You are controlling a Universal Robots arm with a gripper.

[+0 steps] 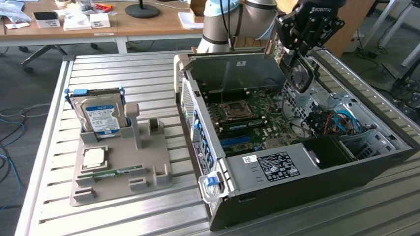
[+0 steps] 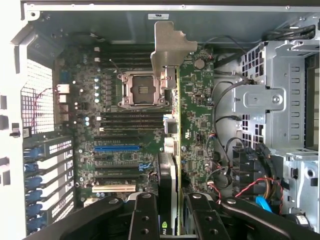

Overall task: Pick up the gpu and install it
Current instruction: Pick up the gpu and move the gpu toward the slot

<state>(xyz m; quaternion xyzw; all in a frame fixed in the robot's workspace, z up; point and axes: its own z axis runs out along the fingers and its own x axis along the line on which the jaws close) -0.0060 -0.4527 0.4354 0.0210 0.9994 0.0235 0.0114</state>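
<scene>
The pick is done and the install is not: the gpu (image 1: 300, 73) is off the desk (image 1: 98, 69) and hangs in the air in the upper right of the exterior view, over the open case (image 1: 315, 172), its lower edge apart from the motherboard (image 1: 256, 118). The fingers (image 2: 145, 220) are clamped on the card from both sides. The wrist view looks along it edge-on, with its silver bracket (image 2: 167, 50) at the far end. It is not seated; the blue slot (image 2: 117, 148) and the others beside it look bare, and the card seems to hang off to one side of them rather than over one. The arm reaches in from behind the case with the gripper (image 1: 300, 51) pointing down into the opening, the card held upright and slightly tilted. At the exterior view's left, the grey holder (image 1: 111, 167) carries a hard drive (image 1: 102, 118) standing on edge.
</scene>
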